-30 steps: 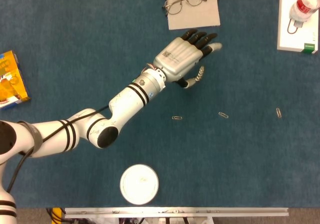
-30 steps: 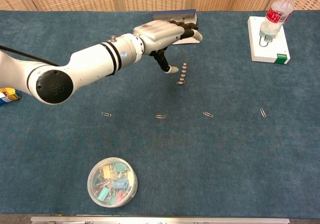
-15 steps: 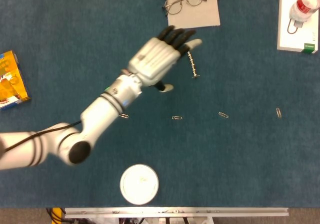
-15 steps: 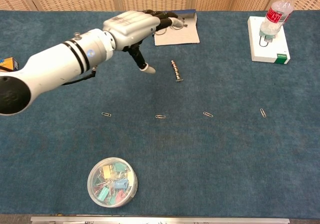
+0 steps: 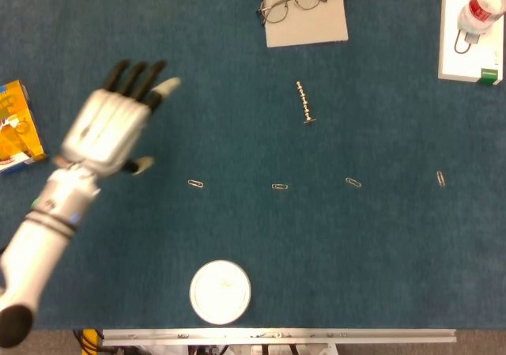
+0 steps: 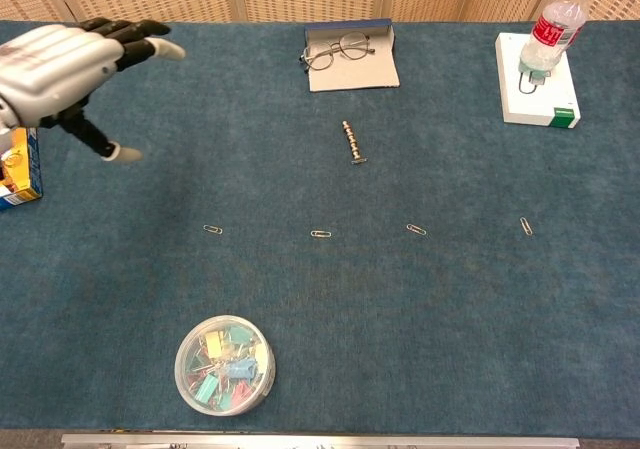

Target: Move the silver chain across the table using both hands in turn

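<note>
While your left hand (image 5: 107, 130) hovers over the left side of the blue bench (image 5: 237, 236) with its fingers spread and nothing in them, the silver chain (image 5: 303, 102) lies stretched out straight on the cloth, well apart from that hand and toward the far middle of the bench. In the chest view the left hand (image 6: 55, 64) sits at the far left, just beside the orange box (image 6: 15, 169) at the bench's left edge. You can see the chain (image 6: 352, 142) just on the near side of the grey card (image 6: 352, 69) that carries the eyeglasses (image 6: 335, 49). A row of four paper clips (image 6: 320, 234) runs left to right nearer than the chain. A round clear tub of binder clips (image 6: 225, 364) stands near the front edge, left of centre. At the far right, a water bottle (image 6: 552, 34) rests on a white box (image 6: 538, 104). Your right hand shows in neither view.
</note>
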Controlling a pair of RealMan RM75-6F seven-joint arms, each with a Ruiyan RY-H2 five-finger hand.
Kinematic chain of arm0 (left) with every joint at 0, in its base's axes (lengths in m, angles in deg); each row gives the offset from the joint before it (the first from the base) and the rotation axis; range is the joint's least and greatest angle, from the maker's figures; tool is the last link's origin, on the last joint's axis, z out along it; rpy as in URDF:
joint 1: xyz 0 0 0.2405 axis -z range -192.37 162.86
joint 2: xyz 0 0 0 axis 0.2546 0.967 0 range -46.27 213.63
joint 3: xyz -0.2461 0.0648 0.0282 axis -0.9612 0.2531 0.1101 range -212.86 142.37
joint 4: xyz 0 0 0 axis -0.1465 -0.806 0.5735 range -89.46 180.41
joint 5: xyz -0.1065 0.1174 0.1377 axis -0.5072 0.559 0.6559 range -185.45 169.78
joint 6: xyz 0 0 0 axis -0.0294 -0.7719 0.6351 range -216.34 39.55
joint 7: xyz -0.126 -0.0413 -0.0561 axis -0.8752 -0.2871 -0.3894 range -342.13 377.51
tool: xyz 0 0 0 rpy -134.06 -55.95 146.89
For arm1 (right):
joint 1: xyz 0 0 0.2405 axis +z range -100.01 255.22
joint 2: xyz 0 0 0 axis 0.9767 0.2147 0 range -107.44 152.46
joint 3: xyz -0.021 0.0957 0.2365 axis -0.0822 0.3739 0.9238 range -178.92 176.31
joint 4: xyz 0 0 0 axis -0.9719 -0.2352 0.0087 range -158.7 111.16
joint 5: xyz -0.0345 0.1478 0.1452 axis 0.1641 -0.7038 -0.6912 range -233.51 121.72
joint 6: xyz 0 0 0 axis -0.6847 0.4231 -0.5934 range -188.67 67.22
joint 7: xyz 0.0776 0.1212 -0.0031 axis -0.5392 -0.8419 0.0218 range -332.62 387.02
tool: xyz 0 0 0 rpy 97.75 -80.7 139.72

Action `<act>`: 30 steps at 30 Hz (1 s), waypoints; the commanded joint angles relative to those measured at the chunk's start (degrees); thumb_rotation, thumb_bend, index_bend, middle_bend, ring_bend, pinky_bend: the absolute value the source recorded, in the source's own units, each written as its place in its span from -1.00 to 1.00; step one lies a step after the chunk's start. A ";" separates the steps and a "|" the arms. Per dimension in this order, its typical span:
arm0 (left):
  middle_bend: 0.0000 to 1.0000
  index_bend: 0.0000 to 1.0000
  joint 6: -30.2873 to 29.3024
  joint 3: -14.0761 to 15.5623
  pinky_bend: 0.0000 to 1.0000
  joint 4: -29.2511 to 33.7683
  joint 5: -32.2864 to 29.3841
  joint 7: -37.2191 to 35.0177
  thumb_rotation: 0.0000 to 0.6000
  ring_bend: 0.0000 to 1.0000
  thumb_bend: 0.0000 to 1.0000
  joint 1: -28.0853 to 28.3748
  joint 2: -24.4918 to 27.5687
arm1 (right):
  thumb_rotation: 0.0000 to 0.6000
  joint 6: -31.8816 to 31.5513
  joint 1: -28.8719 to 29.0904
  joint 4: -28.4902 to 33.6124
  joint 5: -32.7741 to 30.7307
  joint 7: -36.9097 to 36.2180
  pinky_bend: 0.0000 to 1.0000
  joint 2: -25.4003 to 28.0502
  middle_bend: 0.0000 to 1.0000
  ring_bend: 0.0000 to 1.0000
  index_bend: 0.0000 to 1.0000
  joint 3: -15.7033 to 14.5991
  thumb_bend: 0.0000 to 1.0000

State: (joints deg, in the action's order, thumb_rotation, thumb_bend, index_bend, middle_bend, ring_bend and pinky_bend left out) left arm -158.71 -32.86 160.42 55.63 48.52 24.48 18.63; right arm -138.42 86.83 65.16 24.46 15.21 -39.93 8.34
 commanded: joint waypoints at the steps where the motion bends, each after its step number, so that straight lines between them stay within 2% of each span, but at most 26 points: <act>1: -1.00 -0.71 -3.12 2.69 -1.00 1.69 2.88 -1.36 1.00 -1.00 -0.79 -4.25 3.06 | 1.00 -0.28 1.66 -1.28 2.09 -0.03 -0.36 -1.66 -0.54 -0.76 -0.30 0.52 -0.32; 6: -1.00 -0.68 -5.64 5.38 -1.00 1.00 3.78 -3.34 1.00 -1.00 -0.79 -9.26 5.89 | 1.00 1.65 5.01 -4.08 5.06 -1.60 -0.36 -3.05 -0.50 -0.75 -0.28 0.63 -0.32; 11: -1.00 -0.68 -5.86 7.55 -1.00 0.07 2.91 -2.57 1.00 -1.00 -0.79 -12.78 7.61 | 1.00 5.83 9.91 -9.46 8.01 -5.74 -0.36 -5.01 -0.49 -0.74 -0.28 0.42 -0.32; 18: -1.00 -0.62 -6.95 8.00 -1.00 -4.02 4.01 -6.28 1.00 -1.00 -0.79 -17.16 8.03 | 1.00 10.37 16.63 -17.67 11.35 -10.15 -0.36 -9.15 -0.48 -0.74 -0.28 -0.16 -0.31; 21: -1.00 -0.61 -6.19 8.20 -1.00 -6.56 4.32 -8.47 1.00 -1.00 -0.79 -18.63 7.95 | 1.00 12.85 19.60 -20.41 12.48 -11.17 -0.36 -10.63 -0.48 -0.74 -0.28 -0.70 -0.19; 30: -1.00 -0.59 -6.43 7.30 -1.00 -11.55 4.48 -12.43 1.00 -1.00 -0.79 -22.85 6.66 | 1.00 19.38 27.60 -25.23 15.09 -12.64 -0.42 -13.79 -0.60 -0.77 -0.28 -2.52 0.45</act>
State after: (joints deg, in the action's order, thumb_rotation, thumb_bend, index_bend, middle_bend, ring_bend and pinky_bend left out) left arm -164.98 -25.39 149.16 59.94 36.39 1.95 25.50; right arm -120.00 113.29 40.65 38.86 2.87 -53.02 6.34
